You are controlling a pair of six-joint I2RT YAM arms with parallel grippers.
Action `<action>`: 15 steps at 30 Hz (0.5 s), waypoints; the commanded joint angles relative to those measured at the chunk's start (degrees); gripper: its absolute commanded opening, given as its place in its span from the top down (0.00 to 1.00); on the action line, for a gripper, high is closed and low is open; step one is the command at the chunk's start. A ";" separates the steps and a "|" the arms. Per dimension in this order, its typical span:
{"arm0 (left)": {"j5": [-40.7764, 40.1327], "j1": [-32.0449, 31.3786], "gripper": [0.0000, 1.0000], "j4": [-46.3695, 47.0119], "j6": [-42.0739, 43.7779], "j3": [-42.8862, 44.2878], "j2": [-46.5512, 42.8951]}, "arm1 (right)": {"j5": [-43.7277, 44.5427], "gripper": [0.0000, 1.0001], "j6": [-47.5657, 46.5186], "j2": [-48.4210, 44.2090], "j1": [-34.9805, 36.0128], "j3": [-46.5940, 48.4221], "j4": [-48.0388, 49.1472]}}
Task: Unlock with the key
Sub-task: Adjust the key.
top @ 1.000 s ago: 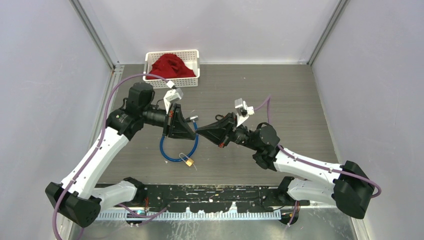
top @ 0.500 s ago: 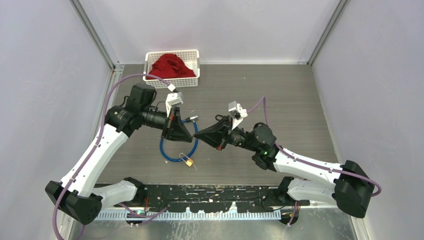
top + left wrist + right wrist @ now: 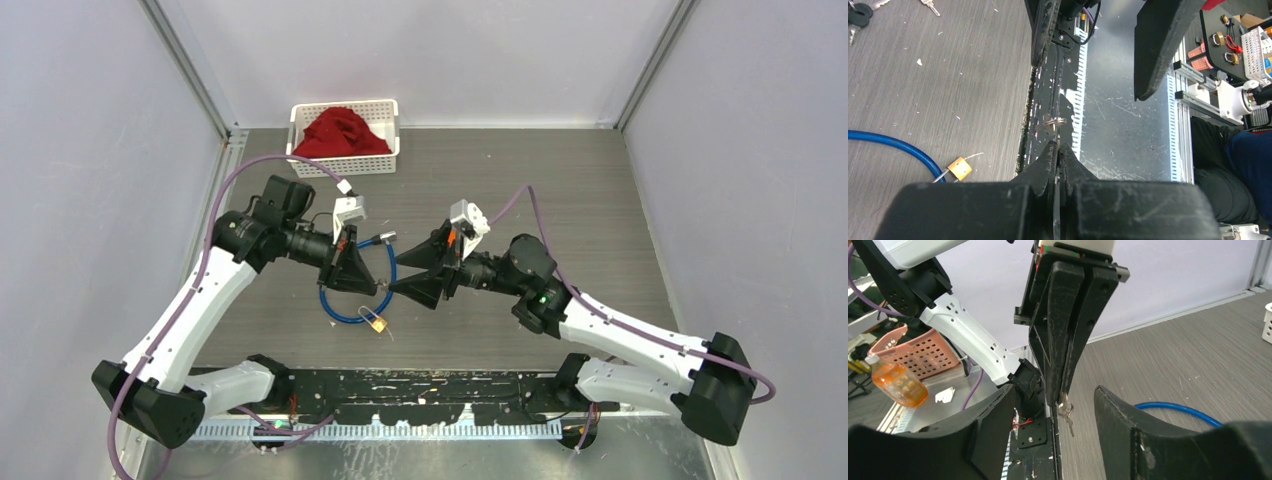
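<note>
My left gripper (image 3: pixel 1057 146) is shut on a small silver key (image 3: pixel 1054 121); its ring pokes out past the fingertips. In the right wrist view the key (image 3: pixel 1066 415) hangs from the left gripper (image 3: pixel 1063 394). My right gripper (image 3: pixel 1054 390) is open, one finger on each side of the key and apart from it. From above, the left gripper (image 3: pixel 376 287) and right gripper (image 3: pixel 396 274) meet tip to tip over the table. The brass padlock (image 3: pixel 377 322) lies below them on a blue cable (image 3: pixel 340 312). It also shows in the left wrist view as the padlock (image 3: pixel 959 168).
A white basket (image 3: pixel 300 118) holding a red cloth (image 3: pixel 343 132) stands at the back left. A bunch of other keys (image 3: pixel 383 238) lies on the table just behind the grippers. Grey walls close in both sides, and a black rail (image 3: pixel 420 385) runs along the near edge.
My right gripper has opened from shut, so its fingers now straddle the key. The left gripper has shifted slightly down and left, still shut on the key.
</note>
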 commanded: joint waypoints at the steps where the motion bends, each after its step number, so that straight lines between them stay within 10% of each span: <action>1: 0.08 0.34 1.00 -1.21 0.93 0.07 -0.93 | -6.60 0.35 -1.90 3.80 -0.50 5.61 -0.90; 15: 0.69 0.25 1.00 -3.58 3.59 2.85 -0.13 | -21.35 0.57 2.66 12.28 -4.12 10.05 2.83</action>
